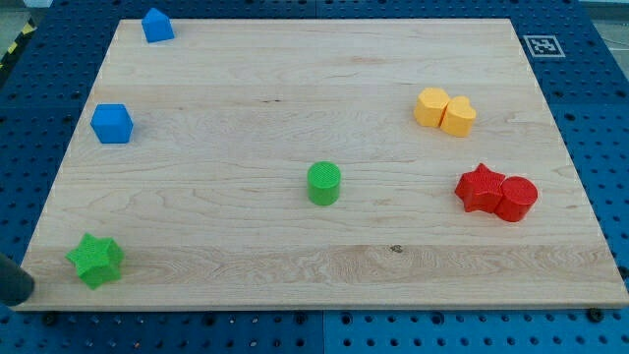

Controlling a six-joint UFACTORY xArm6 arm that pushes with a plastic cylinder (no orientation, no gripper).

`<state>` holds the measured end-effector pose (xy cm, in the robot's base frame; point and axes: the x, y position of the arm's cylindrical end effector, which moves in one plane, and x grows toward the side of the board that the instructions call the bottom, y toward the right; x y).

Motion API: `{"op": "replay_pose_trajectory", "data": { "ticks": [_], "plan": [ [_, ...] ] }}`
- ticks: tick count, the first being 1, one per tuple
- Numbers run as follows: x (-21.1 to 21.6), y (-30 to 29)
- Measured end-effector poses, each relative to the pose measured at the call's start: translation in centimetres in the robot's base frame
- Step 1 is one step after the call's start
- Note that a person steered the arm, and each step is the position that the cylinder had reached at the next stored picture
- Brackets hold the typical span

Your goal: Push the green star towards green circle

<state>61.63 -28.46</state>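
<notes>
The green star [95, 261] lies near the wooden board's bottom left corner. The green circle [323, 183], an upright cylinder, stands near the board's middle, far to the star's right and a little higher in the view. A dark piece of my rod shows at the view's left edge, and my tip [27, 287] is just left of the star and slightly below it, at the board's edge. A small gap separates the tip from the star.
A blue block [156, 25] sits at the top left and a blue cube [112, 123] on the left side. Two yellow blocks [444, 110] touch at the upper right. A red star [480, 187] touches a red circle [516, 199] at the right. An AR marker [542, 44] is at the top right corner.
</notes>
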Motion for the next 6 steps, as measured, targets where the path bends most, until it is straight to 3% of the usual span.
{"op": "replay_pose_trajectory", "data": {
  "ticks": [6],
  "plan": [
    [-1.1,7.2]
  ]
}}
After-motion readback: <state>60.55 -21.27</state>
